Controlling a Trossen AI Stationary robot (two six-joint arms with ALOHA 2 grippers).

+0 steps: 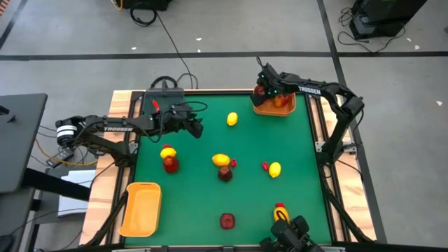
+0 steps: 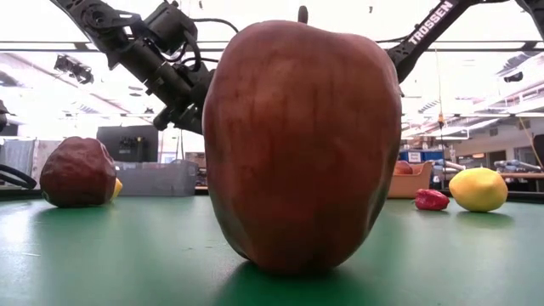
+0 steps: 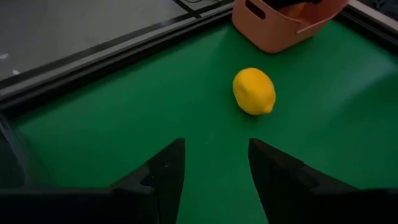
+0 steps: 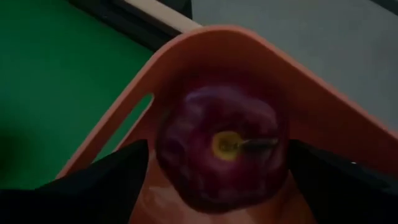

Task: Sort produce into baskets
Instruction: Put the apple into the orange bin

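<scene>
Right gripper (image 4: 217, 168) is open around a dark red apple (image 4: 221, 149) (glossy, yellow-ringed stem dimple facing us) inside the orange basket (image 1: 274, 106) at the upper right of the high view. Left gripper (image 3: 212, 171), fingers spread, hovers near a plain yellow lemon (image 3: 254, 91) in upper centre.

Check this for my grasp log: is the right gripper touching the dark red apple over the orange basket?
Not touching. In the right wrist view, the right gripper has a dark finger on each side of the dark red apple, not closed on it, above the orange basket.
</scene>
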